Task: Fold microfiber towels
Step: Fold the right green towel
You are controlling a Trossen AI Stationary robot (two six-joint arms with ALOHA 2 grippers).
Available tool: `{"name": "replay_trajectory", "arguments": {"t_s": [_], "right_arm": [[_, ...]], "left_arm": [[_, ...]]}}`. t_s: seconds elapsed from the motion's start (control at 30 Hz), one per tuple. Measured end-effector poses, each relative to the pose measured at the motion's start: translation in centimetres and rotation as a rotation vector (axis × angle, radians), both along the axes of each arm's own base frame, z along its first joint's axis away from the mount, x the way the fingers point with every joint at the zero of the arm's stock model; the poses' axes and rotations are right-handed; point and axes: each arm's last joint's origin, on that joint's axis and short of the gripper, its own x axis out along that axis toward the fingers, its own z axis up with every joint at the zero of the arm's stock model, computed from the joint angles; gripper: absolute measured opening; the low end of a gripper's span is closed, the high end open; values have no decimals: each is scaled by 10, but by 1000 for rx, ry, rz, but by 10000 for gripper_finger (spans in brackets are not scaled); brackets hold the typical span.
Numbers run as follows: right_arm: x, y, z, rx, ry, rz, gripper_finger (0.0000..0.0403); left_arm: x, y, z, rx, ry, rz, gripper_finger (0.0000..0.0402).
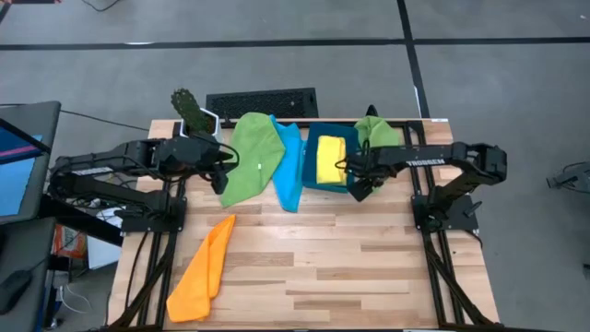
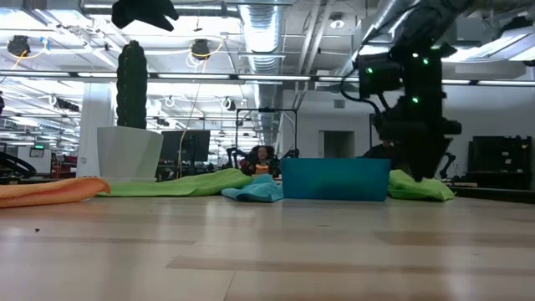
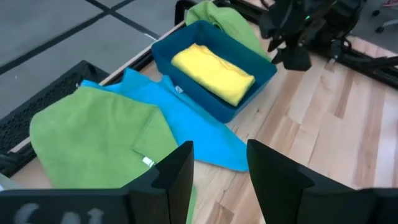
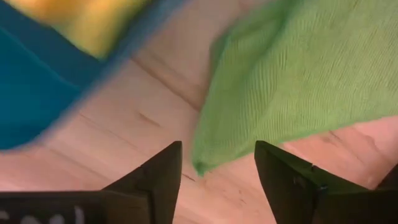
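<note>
High: I see left gripper (image 1: pixel 221 175) at green towel (image 1: pixel 253 157) edge; right gripper (image 1: pixel 355 180) beside blue bin (image 1: pixel 310 157) holding folded yellow towel (image 1: pixel 330 159); orange towel (image 1: pixel 205 269) near front-left.
Left wrist: fingers (image 3: pixel 174 177) apart, empty.
Right wrist: fingers (image 4: pixel 158 171) apart, empty, above second green towel (image 4: pixel 298 74).

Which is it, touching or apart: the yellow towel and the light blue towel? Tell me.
Apart. The left wrist view shows the yellow towel lying inside the bin, whose wall separates it from the light blue towel on the table outside.
</note>
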Motion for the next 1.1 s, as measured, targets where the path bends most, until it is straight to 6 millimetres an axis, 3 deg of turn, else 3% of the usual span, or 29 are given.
{"name": "replay_trajectory", "arguments": {"t_s": [0.47,0.57,0.67,0.73,0.87,1.1], "right_arm": [[-14,10,-31,5,-24,-5,188],[-15,11,-32,18,-23,-24,144],[-16,13,-32,71,-24,-31,51],[-17,17,-31,119,-19,-38,18],[-19,37,-20,234,-22,-40,11],[-20,91,32,337,-199,-69,5]], "left_arm": [[14,-1,-7,-28,34,-43,142],[15,0,-6,-19,34,-49,142],[16,0,-7,-20,39,-49,142],[17,0,-8,-23,40,-47,142],[23,-2,-11,-47,52,-97,142],[42,-8,-19,-48,90,-219,142]]}}
